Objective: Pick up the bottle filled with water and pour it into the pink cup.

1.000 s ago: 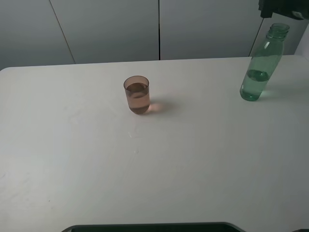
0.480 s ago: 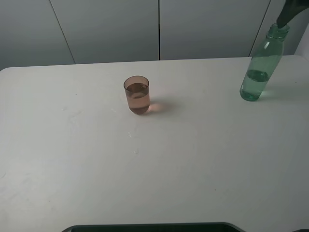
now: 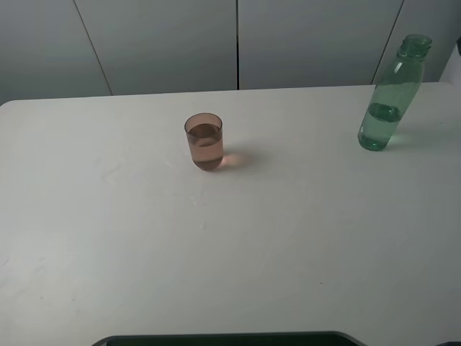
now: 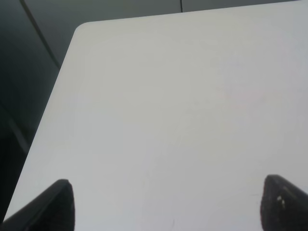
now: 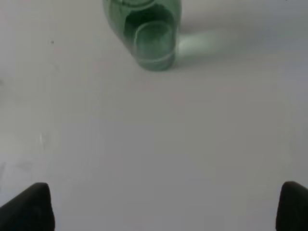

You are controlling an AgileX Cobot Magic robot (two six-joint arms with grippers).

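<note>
The bottle [image 3: 389, 97], tall, green-tinted and capless, stands upright at the far right of the white table [image 3: 288, 238] with some water in its bottom. Its lower part also shows in the right wrist view [image 5: 150, 36]. The pink cup [image 3: 205, 142] stands upright near the table's middle, holding liquid. My right gripper [image 5: 166, 207] is open and empty above the table, a short way from the bottle and not touching it. My left gripper [image 4: 166, 204] is open and empty over bare tabletop near a rounded table corner [image 4: 84, 29]. Neither gripper shows in the exterior view.
Grey wall panels [image 3: 238, 43] stand behind the table's far edge. A dark flat object [image 3: 230, 339] lies along the near edge. The table's left edge drops to a dark floor in the left wrist view [image 4: 29, 96].
The dark right arm above the bottle's mouth has pulled away up and to the right, out of the exterior view. Bottle and cup have not moved.
</note>
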